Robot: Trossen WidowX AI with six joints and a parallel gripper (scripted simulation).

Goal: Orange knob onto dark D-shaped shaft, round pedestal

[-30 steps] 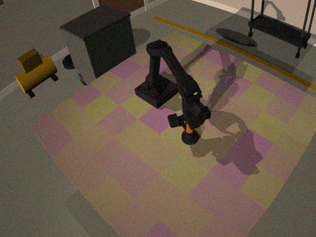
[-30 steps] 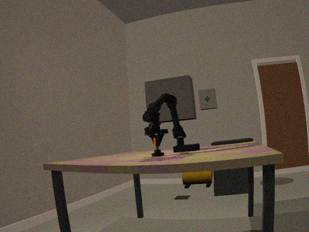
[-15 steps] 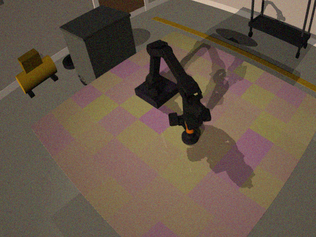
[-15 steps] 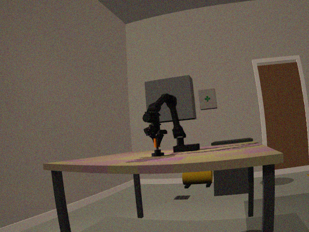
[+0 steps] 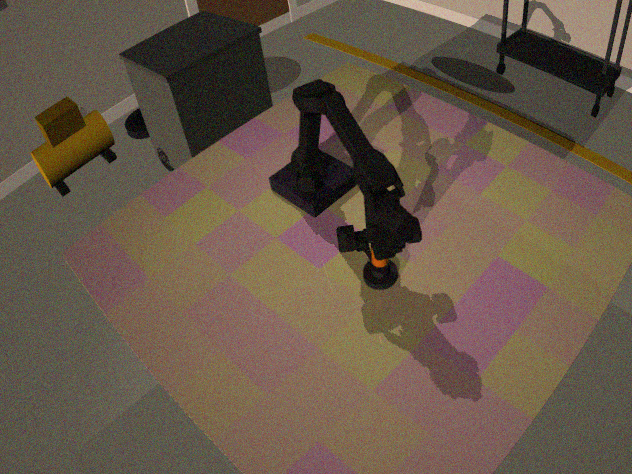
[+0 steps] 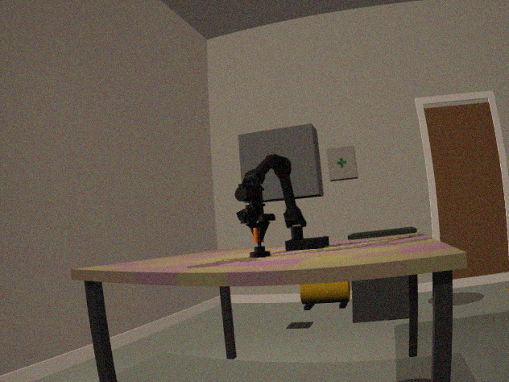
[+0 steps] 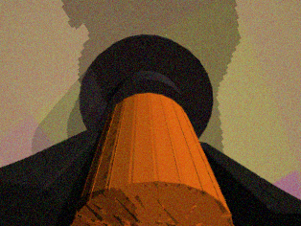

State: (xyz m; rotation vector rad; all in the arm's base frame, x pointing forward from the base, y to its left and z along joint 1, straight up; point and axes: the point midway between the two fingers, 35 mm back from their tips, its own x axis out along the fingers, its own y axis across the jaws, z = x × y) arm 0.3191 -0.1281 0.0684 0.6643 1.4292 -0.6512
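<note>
The orange knob (image 5: 378,262) (image 6: 255,234) (image 7: 150,139) stands about upright between the fingers of my gripper (image 5: 379,258) (image 6: 257,238) (image 7: 147,145), which is shut on it and points down. The dark round pedestal (image 5: 380,283) (image 6: 259,254) (image 7: 144,50) stands on the table, directly under the knob. In the exterior view a narrower dark raised part shows between the knob's lower end and the wide base. In the wrist view the knob's far end overlaps this raised part. The D-shaped shaft is not seen apart from it, and the hole and both flat sides are hidden.
The arm's base (image 5: 312,186) (image 6: 307,242) stands on the patchwork table (image 5: 204,331) (image 6: 164,275), behind the pedestal. The arm's shadow falls across the table. A dark cabinet (image 5: 214,91), a yellow tank (image 5: 76,147) and a cart (image 5: 561,61) stand off the table.
</note>
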